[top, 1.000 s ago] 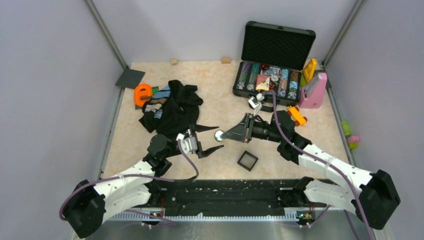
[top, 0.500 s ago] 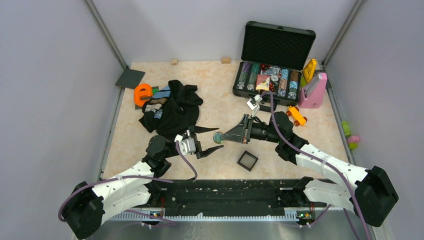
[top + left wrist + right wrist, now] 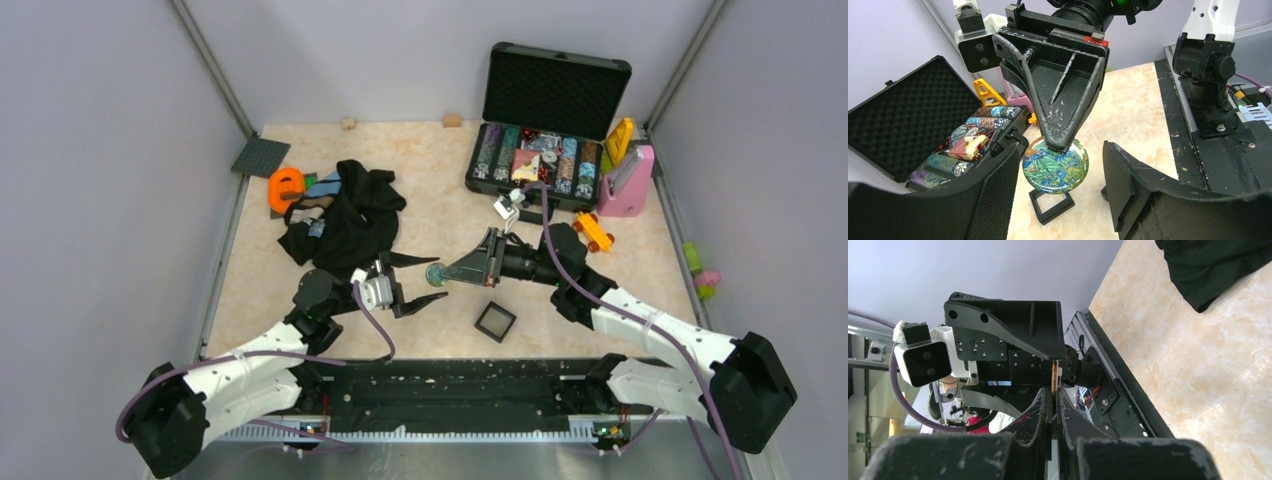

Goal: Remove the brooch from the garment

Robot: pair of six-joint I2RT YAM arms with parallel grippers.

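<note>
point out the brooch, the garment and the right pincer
brooch (image 3: 1055, 169): left wrist view, middle of its painted face
garment (image 3: 352, 212): top external view, middle of the black cloth
right pincer (image 3: 446, 274): top external view, tips shut on the brooch

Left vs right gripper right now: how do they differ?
The left gripper has its jaws open and empty; the right gripper has its jaws shut on the rim of the brooch. The left flanks the brooch without touching it; the right holds it. Both meet at the brooch, clear of the garment.
</note>
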